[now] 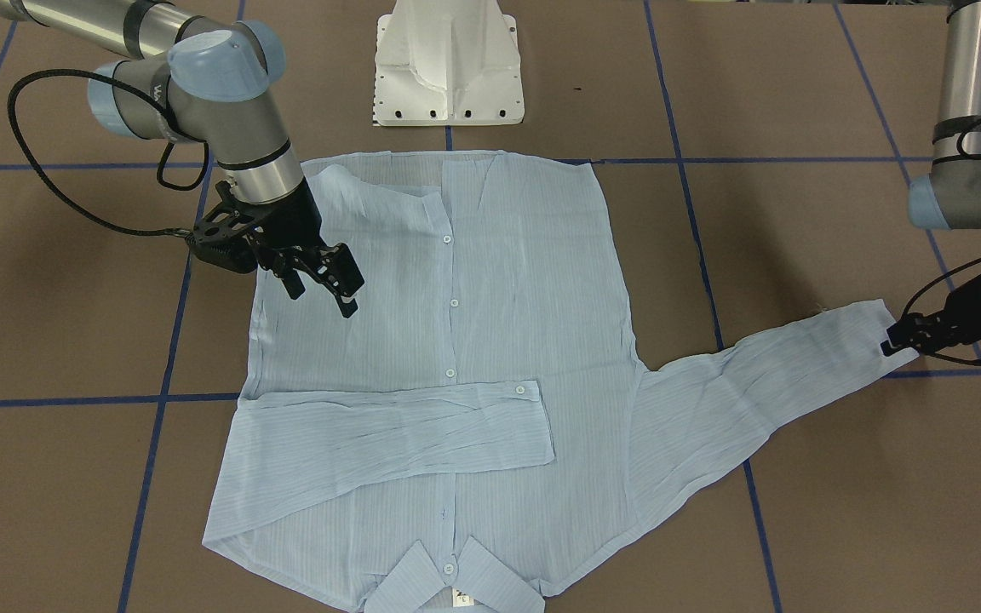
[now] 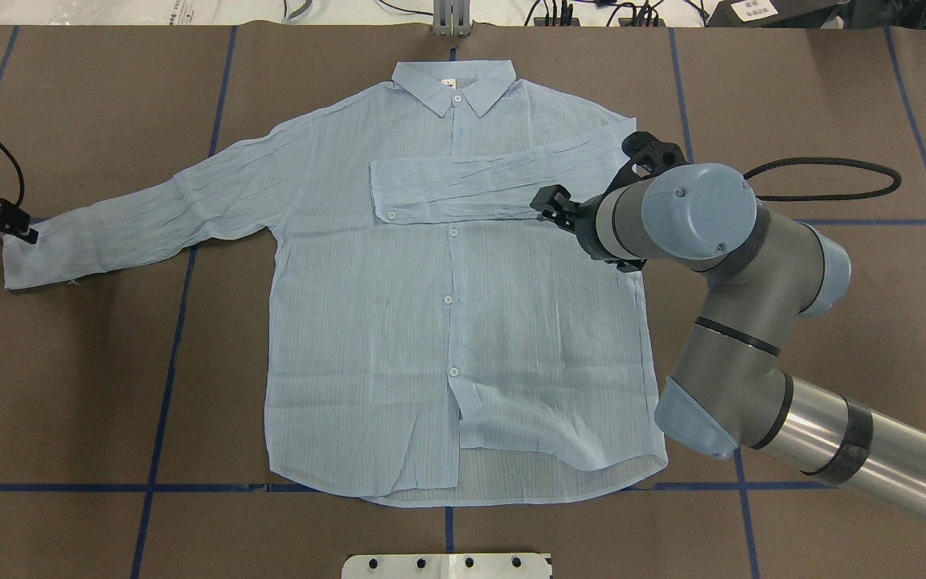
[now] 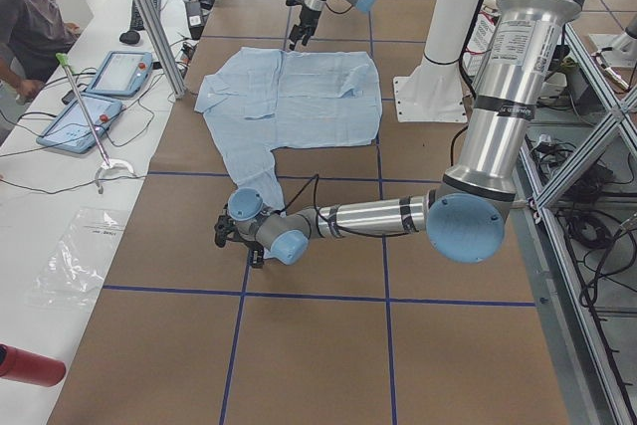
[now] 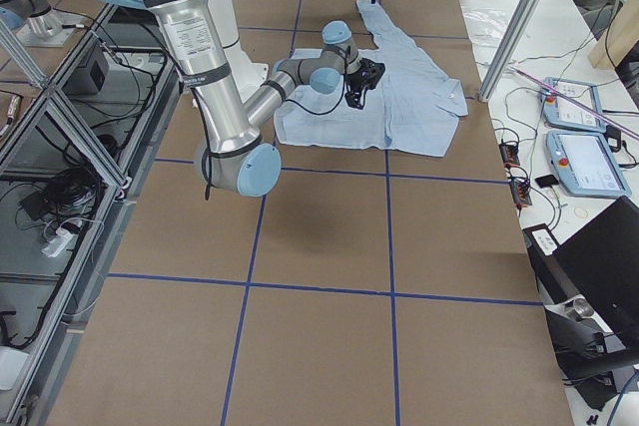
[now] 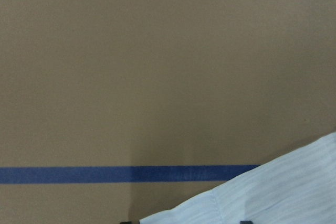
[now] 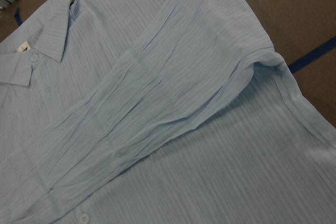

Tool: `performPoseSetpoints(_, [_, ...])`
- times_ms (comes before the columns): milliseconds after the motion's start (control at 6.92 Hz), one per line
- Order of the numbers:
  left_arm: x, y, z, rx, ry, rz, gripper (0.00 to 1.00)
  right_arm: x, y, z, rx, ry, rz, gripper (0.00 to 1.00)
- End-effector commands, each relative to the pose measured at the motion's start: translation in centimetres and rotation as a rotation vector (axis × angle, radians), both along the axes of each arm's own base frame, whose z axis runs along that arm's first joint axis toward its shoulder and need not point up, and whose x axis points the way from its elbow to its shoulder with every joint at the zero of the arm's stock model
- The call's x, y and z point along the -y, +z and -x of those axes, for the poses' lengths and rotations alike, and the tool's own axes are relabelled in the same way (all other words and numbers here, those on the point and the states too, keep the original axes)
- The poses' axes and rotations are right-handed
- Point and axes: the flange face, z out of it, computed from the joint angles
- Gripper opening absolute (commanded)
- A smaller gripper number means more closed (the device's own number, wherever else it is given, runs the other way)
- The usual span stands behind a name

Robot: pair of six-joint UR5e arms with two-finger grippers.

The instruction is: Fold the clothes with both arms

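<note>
since one sleeve (image 1: 397,426) already lies folded across the chest, the shirt (image 2: 366,322) looks about halfway through its sleeve folds. it is spread flat and buttoned side up in the middle of the counter (image 2: 69,362), with the collar (image 2: 455,84) at the edge far from the robot. the other sleeve (image 1: 754,375) stretches out to the robot's left.

the left gripper (image 1: 891,345) sits low at the cuff (image 1: 869,328) of that outstretched sleeve. in its wrist view the cuff edge lies between two dark fingertips set apart, just past a blue tape line (image 5: 105,174), so it seems unclamped and placed to pinch the cuff. the likely purpose is to carry that sleeve over the body to match the first.

the right gripper (image 1: 320,294) hangs above the shirt's side below the folded sleeve, jaws spread and holding nothing. it looks clear of the cloth, so the second fold should not be snagged or dragged.
</note>
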Motion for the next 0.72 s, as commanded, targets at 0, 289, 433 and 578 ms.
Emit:
performPoseSetpoints(0, [-0.1,0.1,0.0,0.0,-0.002,0.004,0.39,-0.3,0.1,0.2,0.0,-0.003,0.002,0.99])
performPoseSetpoints(289, [0.0,-0.1,0.0,-0.001,-0.002,0.001,0.0,-0.4,0.6,0.3,-0.008,-0.006,0.008,0.99])
performPoseSetpoints(433, [0.2,-1.3,0.0,-0.012,-0.007,-0.016,0.0,-0.3,0.8,0.4,-0.011,-0.007,0.008,0.99])
performPoseSetpoints(578, [0.3,-4.3,0.0,-0.037,-0.006,-0.057,0.0,-0.3,0.8,0.4,-0.01,-0.006,0.009,0.99])
